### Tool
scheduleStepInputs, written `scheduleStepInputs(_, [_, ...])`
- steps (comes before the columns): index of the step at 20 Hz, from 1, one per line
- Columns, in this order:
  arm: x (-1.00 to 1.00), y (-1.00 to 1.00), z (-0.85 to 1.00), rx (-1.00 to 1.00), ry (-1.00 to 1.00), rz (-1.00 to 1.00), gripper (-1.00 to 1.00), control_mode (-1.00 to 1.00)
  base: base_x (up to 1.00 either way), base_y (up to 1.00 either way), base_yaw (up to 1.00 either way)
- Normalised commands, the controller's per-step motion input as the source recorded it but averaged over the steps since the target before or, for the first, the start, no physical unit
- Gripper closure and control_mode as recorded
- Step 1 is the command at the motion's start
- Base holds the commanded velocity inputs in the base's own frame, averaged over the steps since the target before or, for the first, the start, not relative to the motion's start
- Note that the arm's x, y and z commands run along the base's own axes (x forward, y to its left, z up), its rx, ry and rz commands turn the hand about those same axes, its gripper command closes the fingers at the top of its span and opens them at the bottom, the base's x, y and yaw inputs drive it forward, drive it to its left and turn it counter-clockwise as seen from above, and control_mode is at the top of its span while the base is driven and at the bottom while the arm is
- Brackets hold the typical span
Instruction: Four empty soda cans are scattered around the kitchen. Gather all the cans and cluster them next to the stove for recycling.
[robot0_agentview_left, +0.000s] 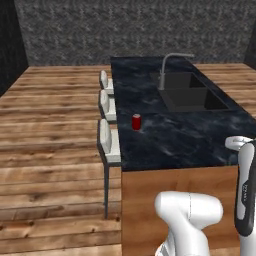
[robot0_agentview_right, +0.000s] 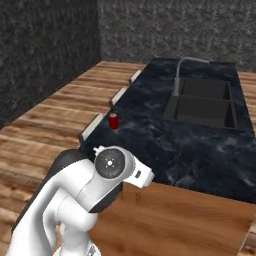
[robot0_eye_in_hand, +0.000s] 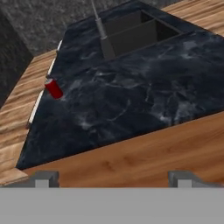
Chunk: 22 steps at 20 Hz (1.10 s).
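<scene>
One red soda can (robot0_agentview_left: 136, 122) (robot0_agentview_right: 114, 121) (robot0_eye_in_hand: 54, 88) stands upright near the left edge of the dark marble island counter (robot0_agentview_left: 175, 140) (robot0_agentview_right: 200, 147) (robot0_eye_in_hand: 131, 96). My gripper (robot0_eye_in_hand: 116, 178) is open, its fingertips spread wide with nothing between them. It hovers over the island's near wooden end, well short of the can, which lies ahead and to the left in the hand view. The stove is out of view.
A double sink (robot0_agentview_left: 192, 92) (robot0_agentview_right: 205, 102) with a tall grey faucet (robot0_agentview_left: 167, 67) (robot0_agentview_right: 179, 75) is set into the counter's far right half. White stools (robot0_agentview_left: 107, 137) (robot0_agentview_right: 92, 127) line the island's left side. Wooden floor lies to the left, with dark stone walls behind.
</scene>
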Motion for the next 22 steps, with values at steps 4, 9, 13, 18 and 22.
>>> scheduleStepInputs(4, [0.00,0.00,0.00,0.00,0.00,0.00,-1.00,1.00,0.85,0.31,-0.05])
scheduleStepInputs(9, [0.00,0.00,0.00,0.00,0.00,0.00,-1.00,1.00,0.87,0.19,-0.01])
scheduleStepInputs(13, [0.00,0.00,0.00,0.00,0.00,0.00,-1.00,1.00,0.73,0.17,0.00])
scheduleStepInputs(18, [0.00,0.00,0.00,0.00,0.00,0.00,-1.00,1.00,0.58,0.33,0.00])
scheduleStepInputs(22, [0.00,0.00,0.00,0.00,0.00,0.00,-1.00,1.00,0.21,0.91,0.00])
